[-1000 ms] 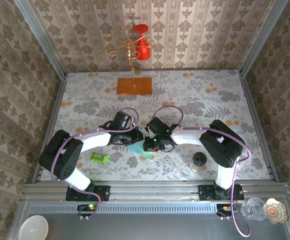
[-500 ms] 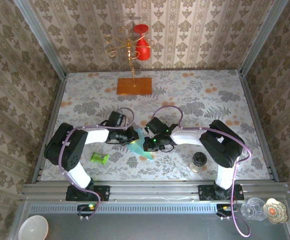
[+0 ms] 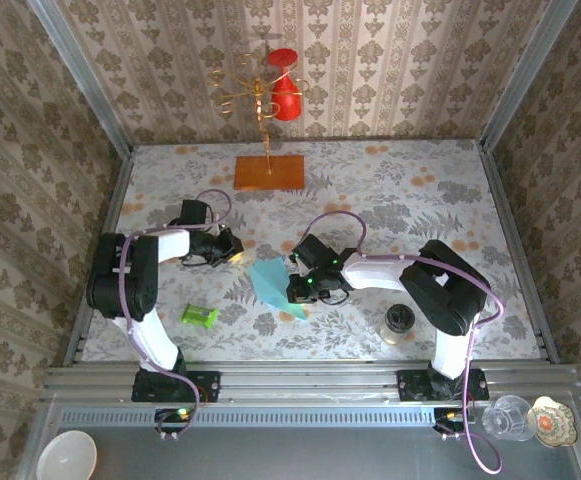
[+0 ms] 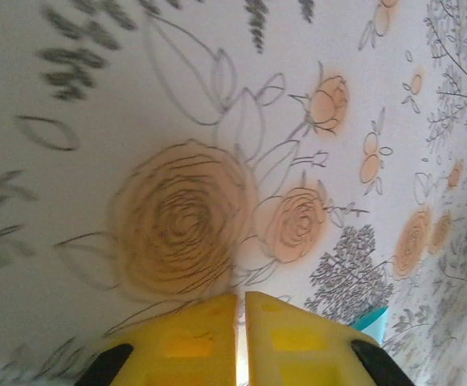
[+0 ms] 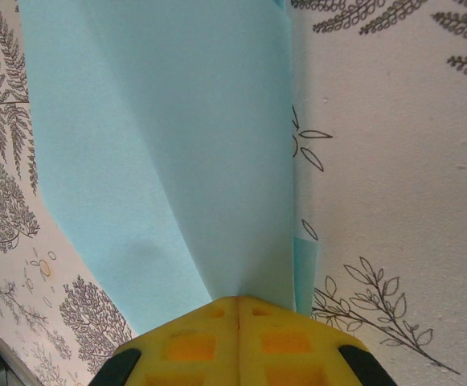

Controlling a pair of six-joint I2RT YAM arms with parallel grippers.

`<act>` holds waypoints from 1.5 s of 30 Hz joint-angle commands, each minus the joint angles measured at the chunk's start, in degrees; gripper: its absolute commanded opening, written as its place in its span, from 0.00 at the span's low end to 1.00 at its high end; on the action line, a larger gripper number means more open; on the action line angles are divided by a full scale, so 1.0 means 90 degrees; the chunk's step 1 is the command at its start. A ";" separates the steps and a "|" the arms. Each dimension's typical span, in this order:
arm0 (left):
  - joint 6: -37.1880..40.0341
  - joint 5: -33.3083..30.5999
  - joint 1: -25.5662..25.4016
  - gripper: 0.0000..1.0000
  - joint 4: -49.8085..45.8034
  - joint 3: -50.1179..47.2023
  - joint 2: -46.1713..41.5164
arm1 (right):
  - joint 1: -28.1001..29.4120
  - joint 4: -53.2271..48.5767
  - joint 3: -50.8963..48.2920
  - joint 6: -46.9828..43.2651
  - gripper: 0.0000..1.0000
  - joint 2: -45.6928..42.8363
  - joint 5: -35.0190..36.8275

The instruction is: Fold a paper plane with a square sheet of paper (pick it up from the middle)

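The light-blue sheet of paper [image 3: 268, 282], folded into layers with a crease, lies near the middle of the table. My right gripper [image 3: 293, 290] is shut on its right edge. In the right wrist view the yellow fingertips [image 5: 237, 299] pinch the paper [image 5: 177, 145], which fans out ahead of them. My left gripper [image 3: 235, 255] sits to the left of the paper and apart from it. In the left wrist view its yellow pads [image 4: 240, 296] are closed with nothing between them, over the flowered tablecloth. A teal corner of the paper [image 4: 371, 319] shows at the lower right.
A small green packet [image 3: 199, 316] lies left of the paper. A dark-lidded jar [image 3: 399, 322] stands at the front right. An orange board [image 3: 269, 173] and a gold stand with one red goblet [image 3: 270, 90] are at the back. A bowl [image 3: 67, 455] and a glass [image 3: 508, 415] sit below the rail.
My left gripper has let go of the paper and drawn back to the left and away. The paper has opened out flatter. The right gripper has kept its hold and place.
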 commanded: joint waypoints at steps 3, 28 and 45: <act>-0.0017 -0.0316 -0.0402 0.14 -0.0396 -0.0113 -0.1172 | -0.0021 -0.0976 -0.0162 0.0047 0.09 0.0232 0.0555; -0.1415 -0.0822 -0.2556 0.12 0.0429 -0.0797 -0.0511 | -0.0232 0.0430 -0.0354 0.0213 0.18 -0.0535 -0.0361; -0.1376 -0.1354 -0.2566 0.10 -0.0469 -0.0719 -0.0304 | -0.0229 -0.0338 -0.0381 -0.0010 0.11 -0.0210 -0.0213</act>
